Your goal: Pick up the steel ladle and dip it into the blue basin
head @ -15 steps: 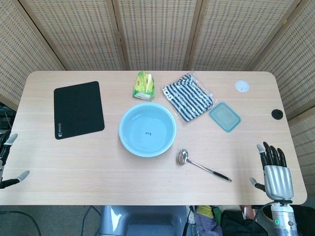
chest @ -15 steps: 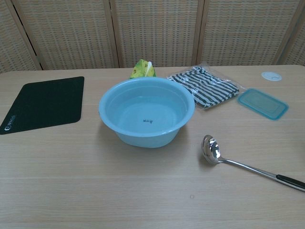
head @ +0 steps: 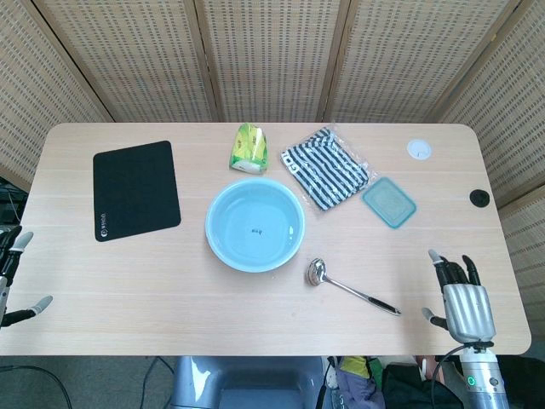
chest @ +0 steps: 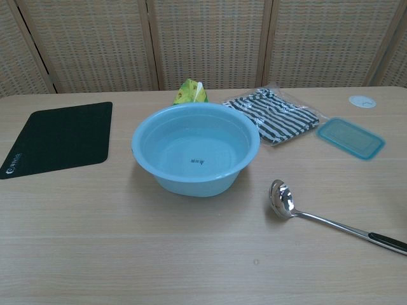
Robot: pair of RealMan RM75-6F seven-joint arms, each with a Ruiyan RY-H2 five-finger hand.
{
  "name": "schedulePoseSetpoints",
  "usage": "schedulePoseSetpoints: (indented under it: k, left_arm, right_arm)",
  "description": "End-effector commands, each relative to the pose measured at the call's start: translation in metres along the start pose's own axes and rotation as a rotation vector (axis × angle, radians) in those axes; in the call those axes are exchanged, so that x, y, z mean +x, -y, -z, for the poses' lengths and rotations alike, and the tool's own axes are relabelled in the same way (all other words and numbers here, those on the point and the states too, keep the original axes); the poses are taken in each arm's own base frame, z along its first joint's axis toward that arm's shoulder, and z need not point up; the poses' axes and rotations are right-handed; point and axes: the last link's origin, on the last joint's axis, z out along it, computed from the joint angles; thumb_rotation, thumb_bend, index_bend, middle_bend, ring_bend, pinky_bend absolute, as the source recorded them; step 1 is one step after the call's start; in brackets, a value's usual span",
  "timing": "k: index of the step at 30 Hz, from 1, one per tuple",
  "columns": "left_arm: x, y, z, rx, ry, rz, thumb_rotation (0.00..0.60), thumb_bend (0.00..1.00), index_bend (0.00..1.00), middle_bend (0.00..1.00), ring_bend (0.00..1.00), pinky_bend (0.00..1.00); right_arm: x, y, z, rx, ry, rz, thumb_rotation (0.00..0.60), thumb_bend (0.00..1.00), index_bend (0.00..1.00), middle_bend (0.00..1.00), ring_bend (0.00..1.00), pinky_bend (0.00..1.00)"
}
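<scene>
Steel ladle [head: 350,287] is lying untouched on the bench [head: 128,281] beside the blue basin [head: 255,225]; right robot hand [head: 462,296] is hovering spread and empty, left robot hand [head: 13,277] likewise.

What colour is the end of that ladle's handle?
Black: the ladle is shiny steel with a black handle tip, clearest in the head view.
</scene>
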Motion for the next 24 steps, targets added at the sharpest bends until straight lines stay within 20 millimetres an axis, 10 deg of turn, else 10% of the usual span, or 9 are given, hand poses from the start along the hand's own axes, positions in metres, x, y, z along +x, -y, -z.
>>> schedulePoseSetpoints:
  k: [1, 5, 24]
  left_arm:
    - [0.0, 0.0, -0.001, 0.003, 0.002, -0.001, 0.6, 0.0, 0.0, 0.0, 0.0, 0.0]
    - [0.0, 0.001, -0.002, 0.009, 0.001, 0.0, 0.6, 0.0, 0.0, 0.0, 0.0, 0.0]
    - [-0.003, 0.002, -0.005, 0.014, 0.019, -0.001, 0.6, 0.0, 0.0, 0.0, 0.0, 0.0]
  right_arm:
    - [-0.004, 0.014, -0.023, 0.065, 0.032, 0.042, 0.6, 0.0, 0.0, 0.78, 0.79, 0.84]
    - [-0.022, 0.033, -0.038, 0.068, 0.172, -0.003, 0.6, 0.0, 0.0, 0.94, 0.94, 1.0]
    - [-0.085, 0.085, -0.056, -0.05, 0.427, 0.116, 0.6, 0.0, 0.14, 0.97, 0.97, 1.0]
